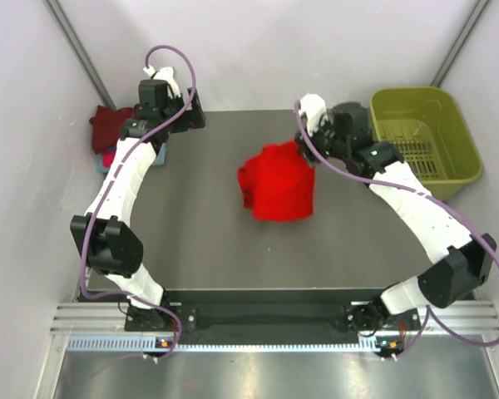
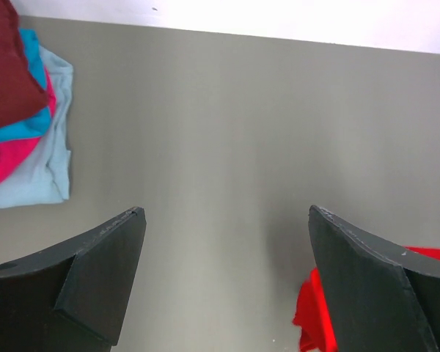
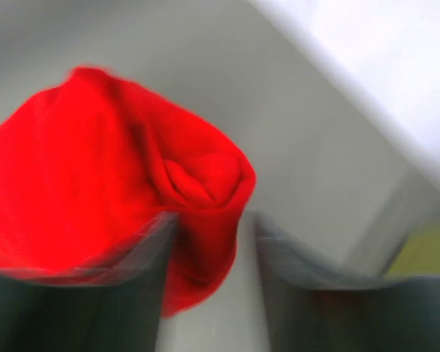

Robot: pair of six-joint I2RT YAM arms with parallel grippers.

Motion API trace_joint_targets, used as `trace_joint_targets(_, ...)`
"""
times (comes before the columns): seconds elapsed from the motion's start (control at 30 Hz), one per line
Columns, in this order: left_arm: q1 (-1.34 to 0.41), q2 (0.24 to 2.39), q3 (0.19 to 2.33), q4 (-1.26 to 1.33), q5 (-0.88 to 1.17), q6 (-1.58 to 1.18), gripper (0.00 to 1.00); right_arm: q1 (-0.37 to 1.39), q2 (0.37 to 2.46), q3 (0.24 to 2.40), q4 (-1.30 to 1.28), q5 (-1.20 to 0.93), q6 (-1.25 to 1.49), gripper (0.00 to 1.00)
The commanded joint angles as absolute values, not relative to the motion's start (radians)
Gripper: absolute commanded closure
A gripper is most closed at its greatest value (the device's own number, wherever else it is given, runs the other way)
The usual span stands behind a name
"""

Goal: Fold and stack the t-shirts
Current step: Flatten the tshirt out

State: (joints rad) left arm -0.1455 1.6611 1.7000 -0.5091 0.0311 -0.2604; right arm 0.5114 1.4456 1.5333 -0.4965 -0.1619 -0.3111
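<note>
Because the right wrist view is smeared with motion blur, the right gripper (image 1: 304, 151) (image 3: 214, 218) is hard to read there: its two dark fingers stand partly apart with a strip of grey table between them, and a fold of the bright red cotton t-shirt (image 1: 276, 191) (image 2: 312, 315) (image 3: 95, 191) reaches into that gap beside one finger, though whether the cloth touches a pad cannot be told. From above, the red shirt is bunched in the air above the middle of the dark grey table (image 1: 200, 249), its far right corner peaking up towards that gripper, whose fingertips are hidden by the wrist and cable. The left gripper (image 1: 190, 112) (image 2: 226, 211) hovers at the far left of the table, jaws spread wide and holding nothing; its own camera catches only a cut-off scrap of red at the lower right. On the table's far left corner lies a stack of folded shirts, largely masked by the left arm in the top view: a maroon shirt (image 1: 110, 125) (image 2: 4, 66) on top, then a teal shirt (image 2: 18, 130), a magenta-pink shirt (image 2: 11, 163) and a pale blue shirt (image 2: 50, 176), all cropped by the left wrist picture's edge. An olive-green plastic basket (image 1: 416, 96) stands off the far right corner, its contents unclear.
</note>
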Motion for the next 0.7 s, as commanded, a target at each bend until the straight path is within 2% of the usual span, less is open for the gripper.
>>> trace_joint_targets(0.0,-0.146,1.663,1.74,-0.482,0.063,-0.279,0.04,0.46,1.468,1.369,-0.554,-0.106,-0.319,0.44)
trace_joint_targets(0.07,-0.146,1.663,1.74,-0.482,0.075,-0.282,0.04,0.456,1.445,1.28,-0.499,-0.086,-0.319,0.29)
trace_joint_targets(0.13,-0.146,1.655,1.733,-0.483,0.083,-0.282,0.04,0.46,1.428,1.273,-0.473,-0.09,-0.33,0.25)
trace_joint_targets(0.27,-0.146,1.637,1.694,-0.482,0.132,-0.285,0.05,0.5,1.479,1.353,-0.473,-0.13,-0.342,0.24)
trace_joint_targets(0.67,-0.137,1.565,1.621,-0.483,0.123,-0.282,0.05,0.652,1.822,1.581,-0.453,-0.304,-0.308,0.3)
